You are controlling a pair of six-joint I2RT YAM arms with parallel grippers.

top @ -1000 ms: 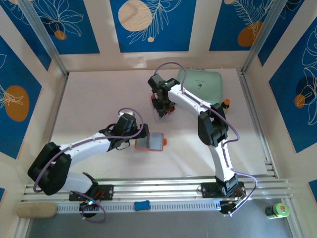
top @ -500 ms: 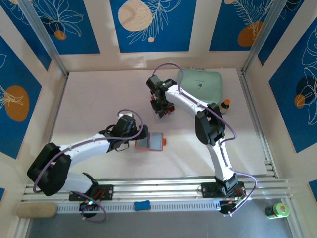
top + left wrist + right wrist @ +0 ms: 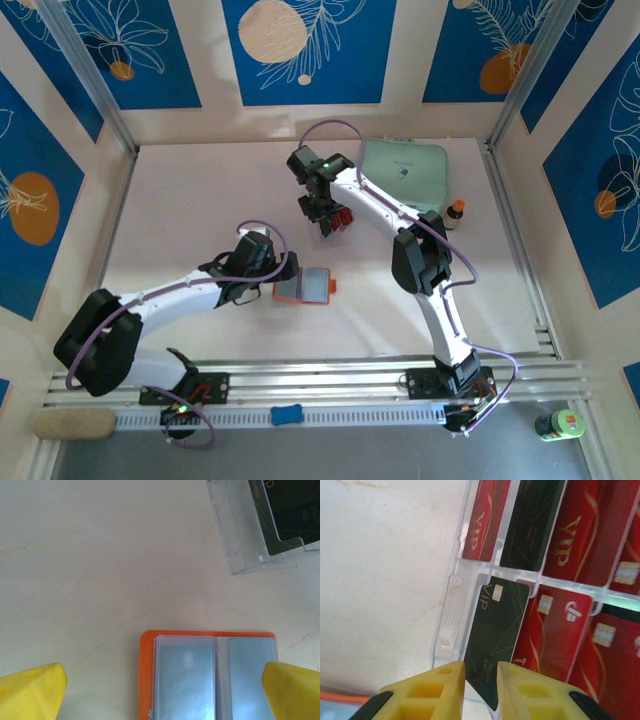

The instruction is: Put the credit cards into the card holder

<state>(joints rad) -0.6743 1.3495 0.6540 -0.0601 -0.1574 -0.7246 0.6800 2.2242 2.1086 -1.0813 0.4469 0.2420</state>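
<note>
Credit cards [image 3: 570,535] stand in red and black rows in the clear plastic rack [image 3: 451,615], past the middle of the table [image 3: 180,200] toward its far edge.

Nearest, the card holder [image 3: 210,675] lies open and flat, grey pockets up, a little on the near-edge side of the table's middle. The pockets that show look empty. The left gripper [image 3: 162,682] hangs just over it with fingers spread wide, holding nothing.

Further out, the right gripper [image 3: 481,680] points down at one corner of the rack. Its fingers are a narrow gap apart over the end of a black card [image 3: 495,640] that sits slightly askew in its slot. Whether they pinch it I cannot tell. Beyond, a mint-green case [image 3: 405,170] rests toward the far right corner, out of the way.

The step in hand looks like drawing that black card out. To do it well, the fingers should close on that card alone, clear of the red card just beside it and of the rack's wall. They should then lift along the slot's lean so the light rack is not dragged. The left gripper would best pin the wallet flat before the card comes over.
</note>
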